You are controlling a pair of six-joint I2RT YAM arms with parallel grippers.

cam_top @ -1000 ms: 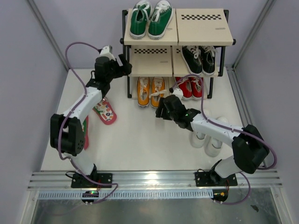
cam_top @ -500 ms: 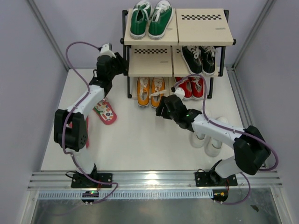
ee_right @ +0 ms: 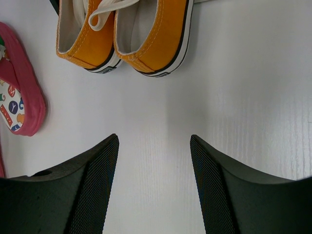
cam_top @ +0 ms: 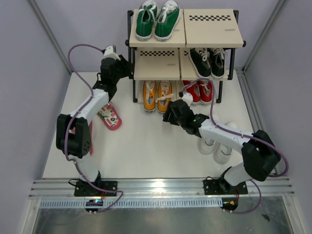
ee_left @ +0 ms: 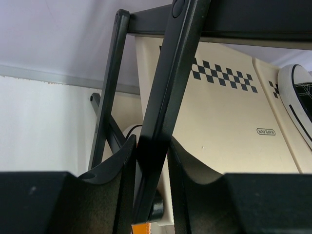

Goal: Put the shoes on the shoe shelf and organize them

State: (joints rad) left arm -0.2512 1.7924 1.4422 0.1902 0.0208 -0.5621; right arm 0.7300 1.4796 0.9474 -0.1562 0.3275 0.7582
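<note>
The shoe shelf (cam_top: pixel 209 29) stands at the back. Orange sneakers (cam_top: pixel 157 95) sit on its bottom tier, left side. My left gripper (cam_top: pixel 127 69) is shut on the shelf's left front frame post (ee_left: pixel 165 97), level with the middle board (ee_left: pixel 219 112). My right gripper (cam_top: pixel 168 113) hangs open over the floor just in front of the orange sneakers (ee_right: pixel 146 39), with nothing between its fingers. One pink flip-flop (cam_top: pixel 110 117) lies on the floor left of the shelf; a second one (cam_top: pixel 89 140) is mostly hidden under my left arm. White sneakers (cam_top: pixel 219 146) lie under my right arm.
Green sneakers (cam_top: pixel 157 20) stand on the top tier's left half. Black sneakers (cam_top: pixel 208 61) fill the middle tier's right half, red sneakers (cam_top: pixel 200 91) the bottom right. Grey walls close in on both sides and the back.
My left gripper moved a little toward the shelf and closed on its frame post. The right arm has stayed put.
</note>
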